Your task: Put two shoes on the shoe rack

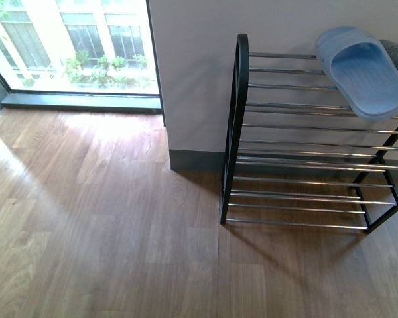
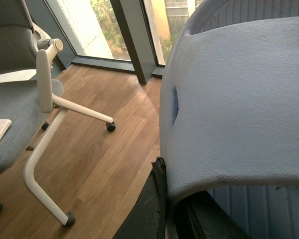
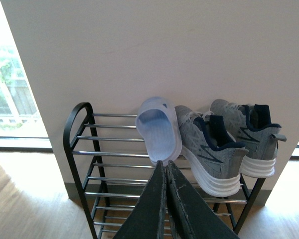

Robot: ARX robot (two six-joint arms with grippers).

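One pale blue slide (image 3: 158, 130) already rests on the shoe rack (image 1: 233, 126) at 9 o'clock of two sneakers (image 3: 209, 149); left gripper (image 2: 164, 199) clamps its mate (image 2: 239, 109) for delivery, right gripper (image 3: 165, 172) clenched, empty.

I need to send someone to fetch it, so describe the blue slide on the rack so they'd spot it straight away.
Find the black-framed shoe rack with chrome bars against the white wall. On its top tier three shoes stand in a row; the slide is the one nearest the rack's rounded end. It is pale blue, open-backed rubber, unlike the two grey laced sneakers beside it.
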